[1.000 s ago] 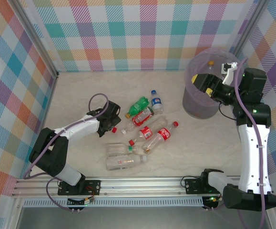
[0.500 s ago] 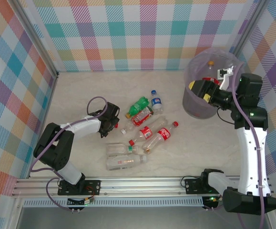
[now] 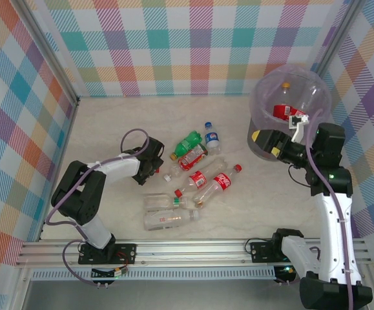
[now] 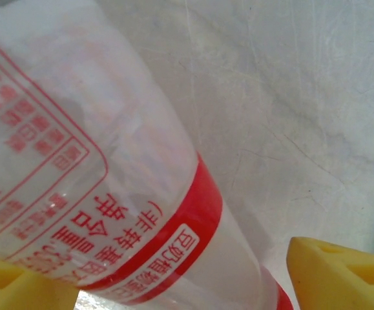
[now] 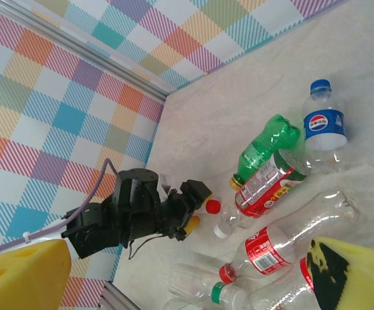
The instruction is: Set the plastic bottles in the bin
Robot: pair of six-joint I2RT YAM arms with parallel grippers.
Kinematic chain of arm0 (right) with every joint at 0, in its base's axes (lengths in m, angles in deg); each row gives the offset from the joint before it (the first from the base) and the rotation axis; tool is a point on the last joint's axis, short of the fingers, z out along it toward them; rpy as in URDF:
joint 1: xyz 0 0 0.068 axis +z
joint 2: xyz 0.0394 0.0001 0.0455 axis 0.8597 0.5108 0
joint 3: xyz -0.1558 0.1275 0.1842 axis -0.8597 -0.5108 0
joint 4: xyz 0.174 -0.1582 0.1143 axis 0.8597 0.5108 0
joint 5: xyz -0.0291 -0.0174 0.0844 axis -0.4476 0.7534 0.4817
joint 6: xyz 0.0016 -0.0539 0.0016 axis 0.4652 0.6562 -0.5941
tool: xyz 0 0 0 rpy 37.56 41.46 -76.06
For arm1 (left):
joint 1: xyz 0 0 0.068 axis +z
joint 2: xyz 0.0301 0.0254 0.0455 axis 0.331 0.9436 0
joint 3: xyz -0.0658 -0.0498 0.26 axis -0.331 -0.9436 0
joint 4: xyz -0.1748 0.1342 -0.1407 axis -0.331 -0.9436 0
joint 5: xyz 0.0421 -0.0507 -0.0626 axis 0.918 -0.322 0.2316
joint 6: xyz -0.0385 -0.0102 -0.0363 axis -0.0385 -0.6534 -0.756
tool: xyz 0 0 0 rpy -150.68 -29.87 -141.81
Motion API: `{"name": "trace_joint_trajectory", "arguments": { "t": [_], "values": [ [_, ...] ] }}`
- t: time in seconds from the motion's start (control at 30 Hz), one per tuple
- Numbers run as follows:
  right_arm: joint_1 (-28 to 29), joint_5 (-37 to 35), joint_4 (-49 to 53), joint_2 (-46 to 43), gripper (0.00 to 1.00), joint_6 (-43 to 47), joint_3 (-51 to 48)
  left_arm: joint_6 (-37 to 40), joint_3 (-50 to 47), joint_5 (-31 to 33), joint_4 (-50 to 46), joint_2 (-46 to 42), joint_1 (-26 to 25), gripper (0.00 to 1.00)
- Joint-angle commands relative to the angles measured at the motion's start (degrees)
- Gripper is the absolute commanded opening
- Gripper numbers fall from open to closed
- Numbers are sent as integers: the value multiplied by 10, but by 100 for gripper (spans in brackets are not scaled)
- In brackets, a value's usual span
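By my reckoning the job is barely begun. Inside the bin (image 3: 316,87), at the far right of the table (image 3: 103,123), I can make out one red-labelled bottle (image 3: 281,111) and, further back, its yellow cap (image 3: 285,85); whether more lie beneath it I cannot tell. Most of the bottles are out on the table in a loose heap near the middle. The green bottle (image 5: 267,145) lies just beside the blue-labelled bottle (image 5: 323,123); several red-labelled ones are strewn below them, and the pale clear ones lie nearest the arms. I count some eight or nine there, so most of the work is ahead.

The right pincer (image 3: 266,143) hangs at the bin's near-left side, turned toward the heap; its yellow pads (image 5: 19,278) stand wide apart at the corners of its wrist view with nothing between them, so it is empty.

The left pincer (image 3: 153,168) is down at the left edge of the heap. Its wrist camera shows a clear bottle with a red band (image 4: 128,194) running slantwise between the two yellow fingers (image 4: 342,271). One finger sits tucked against the label side and may be touching; the other stands just clear of the neck, with a sliver of table showing. I judge the jaws parted, astride the bottle and not yet clamped on it. The red cap (image 5: 212,206) pokes out just beyond the fingers.
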Motion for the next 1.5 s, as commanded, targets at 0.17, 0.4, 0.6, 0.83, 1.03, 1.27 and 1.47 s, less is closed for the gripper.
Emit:
{"name": "trace_joint_trajectory", "arguments": {
  "t": [0.17,0.4,0.6,0.83,1.03,1.27,1.47],
  "values": [
    [1,38,24,35,94,58,40,-55,-29,-2,72,18,10,69],
    [4,39,-64,-4,94,16,-60,5,-26,15,12,-6,8,59],
    [5,9,-18,-42,93,41,-40,25,-22,14,-2,1,8,51],
    [12,28,-40,-36,93,5,-16,12,-42,11,31,6,8,40],
    [35,15,-29,-43,91,17,-16,79,-12,35,-15,-41,7,29],
    [126,-34,-65,-18,90,12,17,191,57,68,-75,-119,-28,27],
    [229,-115,-62,47,89,24,42,293,60,16,-1,-163,-112,24]
  ]
}}
